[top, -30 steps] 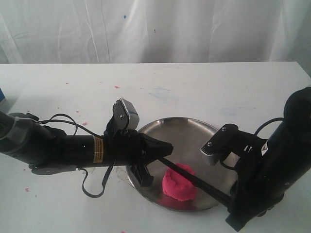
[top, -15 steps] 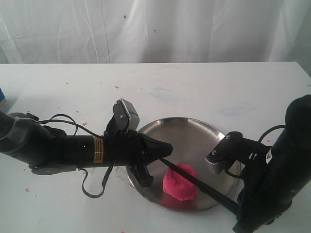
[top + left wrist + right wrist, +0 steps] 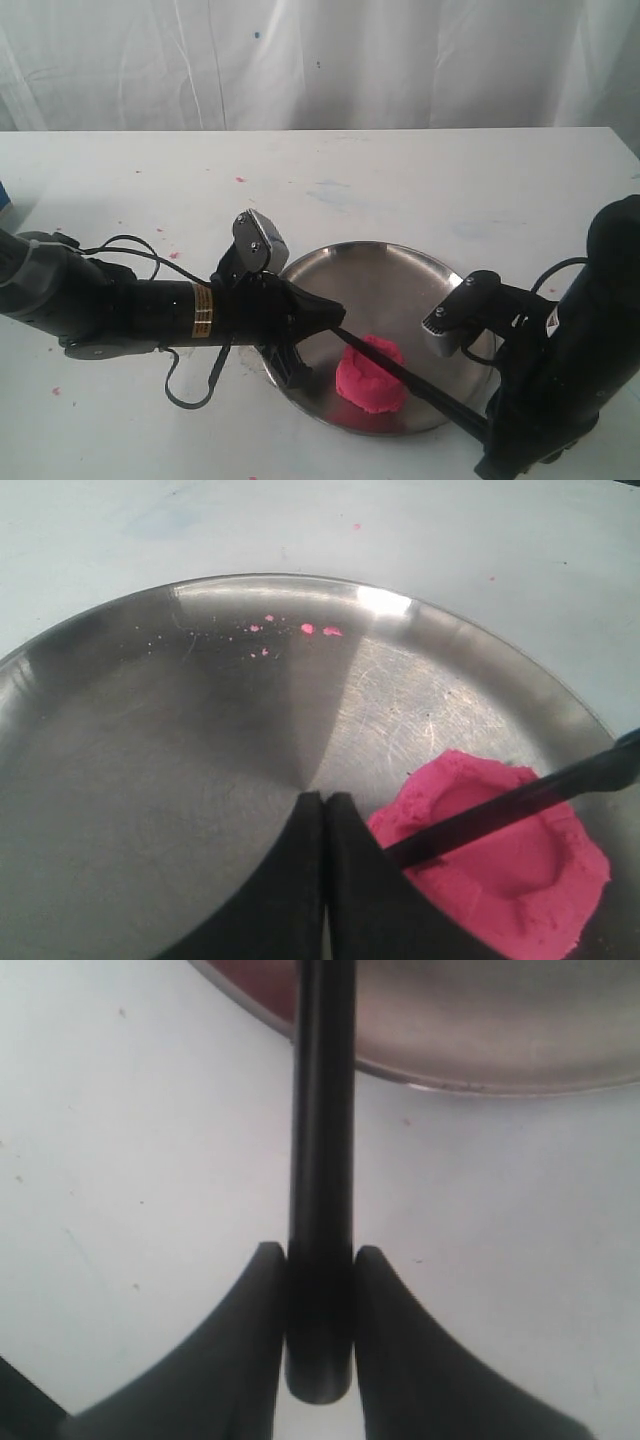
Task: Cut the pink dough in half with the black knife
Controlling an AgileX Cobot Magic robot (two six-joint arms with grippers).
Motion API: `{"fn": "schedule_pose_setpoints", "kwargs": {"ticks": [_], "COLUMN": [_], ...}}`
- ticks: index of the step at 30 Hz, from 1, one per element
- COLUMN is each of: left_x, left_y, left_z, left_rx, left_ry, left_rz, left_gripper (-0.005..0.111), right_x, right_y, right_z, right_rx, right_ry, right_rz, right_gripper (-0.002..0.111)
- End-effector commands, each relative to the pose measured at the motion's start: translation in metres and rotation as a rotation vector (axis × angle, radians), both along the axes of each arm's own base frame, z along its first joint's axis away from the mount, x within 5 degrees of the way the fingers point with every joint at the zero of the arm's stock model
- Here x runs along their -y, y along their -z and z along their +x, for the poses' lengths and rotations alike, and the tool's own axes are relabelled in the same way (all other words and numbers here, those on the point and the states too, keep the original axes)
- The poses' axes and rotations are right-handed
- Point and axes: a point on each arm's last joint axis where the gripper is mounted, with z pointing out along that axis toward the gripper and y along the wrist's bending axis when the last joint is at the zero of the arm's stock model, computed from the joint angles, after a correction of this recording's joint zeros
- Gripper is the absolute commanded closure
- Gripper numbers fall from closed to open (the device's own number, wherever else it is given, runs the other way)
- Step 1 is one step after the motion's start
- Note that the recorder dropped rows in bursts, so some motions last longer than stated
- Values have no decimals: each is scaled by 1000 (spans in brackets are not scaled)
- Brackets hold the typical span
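Observation:
The pink dough (image 3: pixel 360 390) is a round lump with a dented top, sitting near the front of the steel plate (image 3: pixel 390 280). The black knife (image 3: pixel 430 395) lies slanted across its top. My right gripper (image 3: pixel 483 428) is off the plate's front right rim, shut on the knife's handle end (image 3: pixel 322 1110); the wrist view shows both fingers (image 3: pixel 265 1270) clamping it. My left gripper (image 3: pixel 335 315) is shut with nothing between its fingers, low over the plate beside the dough (image 3: pixel 510 880). The knife (image 3: pixel 540 792) tip runs under one left finger; contact is unclear.
Tiny pink crumbs (image 3: pixel 318 630) lie on the far part of the plate (image 3: pixel 150 760). The white table (image 3: pixel 450 180) carries pink specks and ends at a white curtain (image 3: pixel 320 60). A blue object (image 3: pixel 3 195) shows at the left edge.
My right arm has dropped lower toward the front edge, still gripping the knife. My left gripper has tilted and sunk slightly toward the plate. The dough looks the same.

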Motion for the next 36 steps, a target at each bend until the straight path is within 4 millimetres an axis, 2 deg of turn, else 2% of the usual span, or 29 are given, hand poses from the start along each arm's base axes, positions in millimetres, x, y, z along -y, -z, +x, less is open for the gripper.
{"fn": "schedule_pose_setpoints", "kwargs": {"ticks": [1,16,24,36], "left_x": [1,1,-1,-3], "left_y": [-4,-3,0,5], "left_z": [-1,-1,0,1], "left_rx": [14,10,2,-15], "left_ry": [11,8,1,-16], "left_rz": [-16,-9,28,73], "left_gripper": [107,107,107,107], "right_x": [-1,-2,-3,-3], "right_y": [0,0,9,9], "right_z": [-1,2,4,4], "right_rx": [-5,34,-8,-2], "right_ry": [18,20,18,19], "right_rz": [16,22,3,5], "right_gripper": [108,108,108,108]}}
